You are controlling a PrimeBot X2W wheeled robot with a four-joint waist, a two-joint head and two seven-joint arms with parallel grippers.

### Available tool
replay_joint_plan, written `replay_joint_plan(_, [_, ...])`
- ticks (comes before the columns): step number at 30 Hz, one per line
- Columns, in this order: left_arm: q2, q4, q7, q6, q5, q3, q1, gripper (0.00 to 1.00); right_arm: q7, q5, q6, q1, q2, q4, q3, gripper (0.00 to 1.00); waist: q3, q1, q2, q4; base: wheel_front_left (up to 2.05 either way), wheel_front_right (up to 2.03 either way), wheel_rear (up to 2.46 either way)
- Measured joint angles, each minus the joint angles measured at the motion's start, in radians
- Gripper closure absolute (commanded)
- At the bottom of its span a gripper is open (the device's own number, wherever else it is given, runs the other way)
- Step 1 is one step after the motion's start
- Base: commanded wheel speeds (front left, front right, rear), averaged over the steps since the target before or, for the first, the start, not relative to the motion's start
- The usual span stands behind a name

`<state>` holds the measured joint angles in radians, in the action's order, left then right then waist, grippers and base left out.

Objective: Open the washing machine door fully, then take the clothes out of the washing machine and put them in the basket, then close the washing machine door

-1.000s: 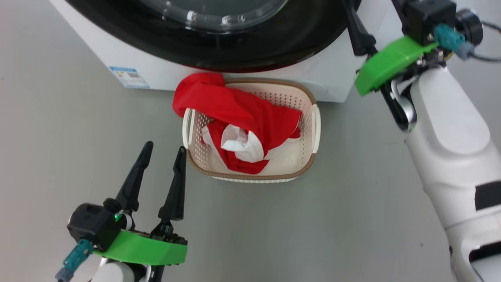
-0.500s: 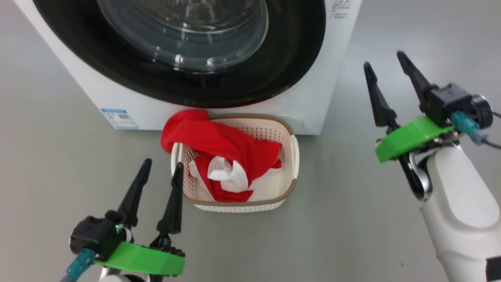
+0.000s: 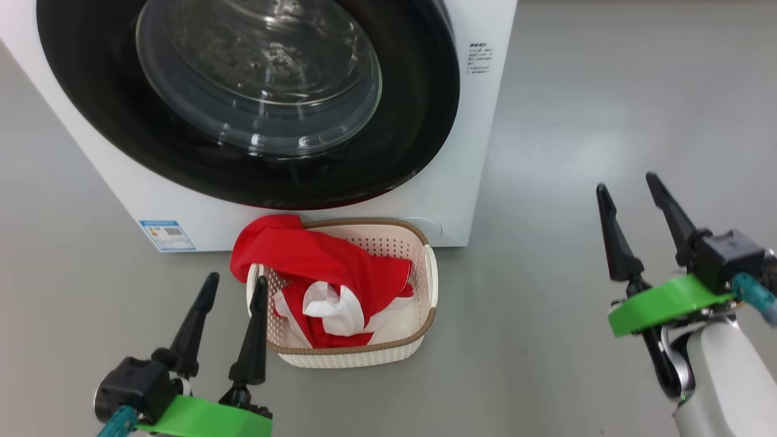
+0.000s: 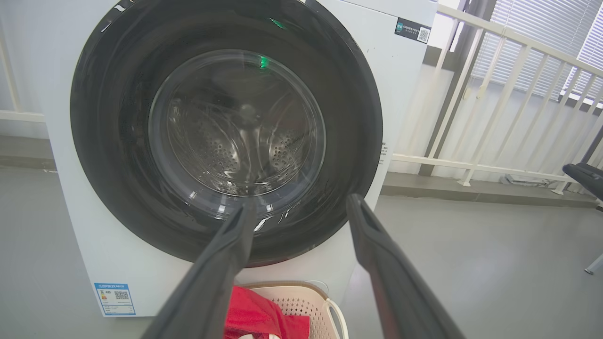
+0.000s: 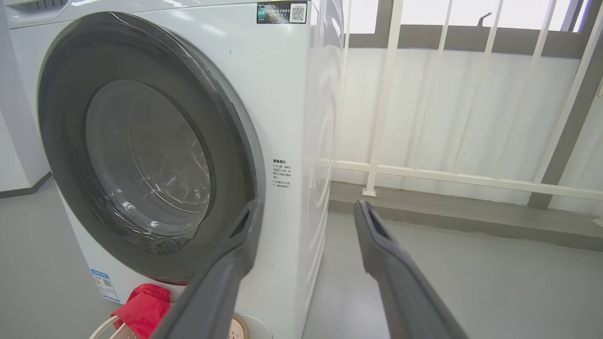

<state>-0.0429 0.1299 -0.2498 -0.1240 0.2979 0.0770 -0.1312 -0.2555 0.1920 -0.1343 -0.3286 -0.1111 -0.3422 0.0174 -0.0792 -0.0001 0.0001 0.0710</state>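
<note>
The washing machine point(image 3: 467, 152) stands white and boxy at the top, and its black-rimmed door point(image 3: 413, 121) lies flat against the front. In front of it sits the cream basket point(image 3: 425, 315) holding the red and white clothes point(image 3: 322, 267), one red fold draped over its far left rim. My left gripper point(image 3: 237, 279) is open just left of the basket, holding nothing. My right gripper point(image 3: 626, 182) is open over bare floor, right of the machine. The left wrist view looks past my left gripper point(image 4: 301, 200) at the door point(image 4: 108, 141), basket point(image 4: 330, 306) and clothes point(image 4: 254, 313). The right wrist view has my right gripper point(image 5: 306, 203) before the door point(image 5: 61, 141).
A blue label sticker point(image 3: 167, 235) marks the machine's lower left corner. Grey floor point(image 3: 546, 315) spreads wide to the right of the basket. A white railing point(image 4: 494, 94) runs behind and right of the machine.
The head camera has drawn back, so more of the door shows. My right gripper has left the machine's right edge and moved level over the floor. Left gripper and basket keep their places.
</note>
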Motion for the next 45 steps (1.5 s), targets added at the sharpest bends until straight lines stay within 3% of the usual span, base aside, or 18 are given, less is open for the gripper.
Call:
replay_joint_plan(9, [-0.009, 0.000, 0.000, 0.001, -0.026, -0.014, 0.036, 0.00, 0.000, 0.003, 0.000, 0.151, 0.005, 0.083, -0.001, 0.00, 0.053, 0.0001, 0.0000, -0.022, 0.00, 0.00, 0.00])
replay_joint_plan(22, [-0.014, 0.007, 0.000, 0.011, -0.036, -0.027, 0.102, 0.00, 0.000, 0.004, 0.000, 0.342, 0.062, 0.166, 0.048, 0.00, 0.127, 0.0000, 0.0000, -0.022, 0.00, 0.00, 0.00])
replay_joint_plan(45, [-0.022, 0.050, 0.000, 0.019, -0.024, -0.032, 0.134, 0.00, 0.013, -0.012, 0.000, 0.430, 0.073, 0.246, 0.032, 0.00, 0.161, 0.0001, 0.0000, -0.022, 0.00, 0.00, 0.00])
